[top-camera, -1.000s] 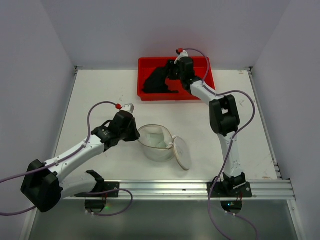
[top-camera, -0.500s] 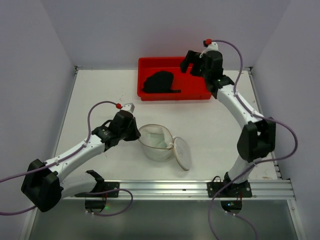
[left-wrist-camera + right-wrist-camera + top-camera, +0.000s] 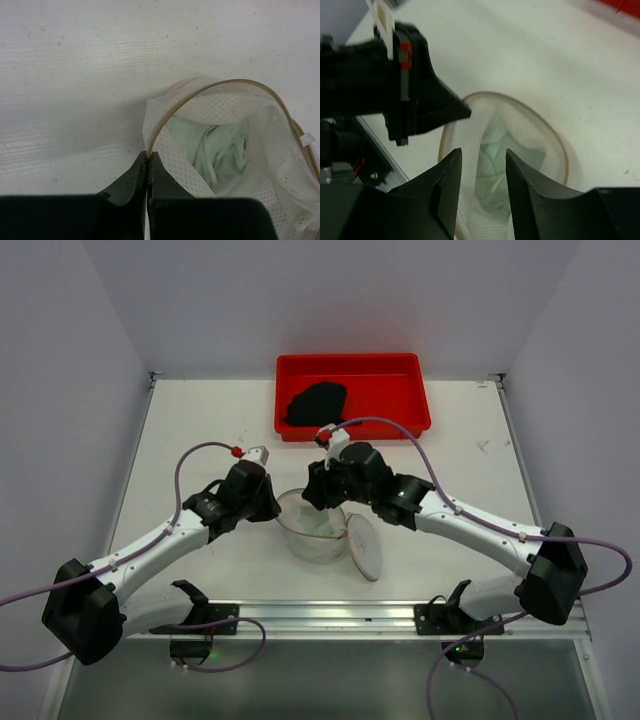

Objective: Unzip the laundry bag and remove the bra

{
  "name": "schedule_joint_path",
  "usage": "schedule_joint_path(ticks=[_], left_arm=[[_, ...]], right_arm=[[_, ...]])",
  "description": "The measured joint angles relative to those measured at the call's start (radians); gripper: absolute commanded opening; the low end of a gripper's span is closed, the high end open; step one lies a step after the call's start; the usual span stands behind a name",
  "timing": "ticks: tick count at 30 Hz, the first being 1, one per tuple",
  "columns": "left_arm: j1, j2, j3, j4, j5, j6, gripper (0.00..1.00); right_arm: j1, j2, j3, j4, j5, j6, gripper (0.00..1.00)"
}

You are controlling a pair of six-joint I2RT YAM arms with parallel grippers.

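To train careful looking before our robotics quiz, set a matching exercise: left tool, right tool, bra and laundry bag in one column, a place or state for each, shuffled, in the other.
Column one
1. left tool
2. right tool
3. bra
4. laundry bag

Column two
A. lying in the red tray
B. open, above the bag's mouth
C. unzipped, mouth facing up
D. shut on the bag's rim

Pairs: 1-D, 2-B, 3-A, 4-C

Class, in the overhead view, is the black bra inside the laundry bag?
No, the bra lies in the red tray, apart from the laundry bag.
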Motion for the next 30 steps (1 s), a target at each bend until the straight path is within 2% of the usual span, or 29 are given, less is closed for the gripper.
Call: schedule_joint_path(ticks=[5,14,17,20,21,25,30], left_arm=[[0.003,-0.019,0.0,-0.012,-0.001,0.0,0.0],[0.003,-0.067,0.0,-0.043,0.0,0.001,0.0],[0.003,-0.073,0.0,-0.048,0.005,0.003,0.0],[0.003,-0.079,0.0,-0.052,0.005,0.003,0.0],[0.003,-0.08,0.0,-0.052,0.005,0.003,0.0],[0.003,-0.081,0.0,-0.052,0.007,0.003,0.0],[0.003,-0.081,-0.004,-0.051,0.008,-0.001,0.0]], right_arm=[[0.091,0.065,-0.034,-0.051,0.038,0.051,0.42],[0.113,0.182,-0.053,-0.098,0.067,0.144,0.47],[0.113,0.23,-0.053,-0.129,0.072,0.16,0.53],[0.113,0.266,-0.053,-0.153,0.071,0.171,0.65],[0.113,0.277,-0.053,-0.157,0.07,0.175,0.72],[0.113,0.314,-0.039,-0.177,0.068,0.183,0.85],[0.123,0.397,0.021,-0.191,0.063,0.184,0.86]])
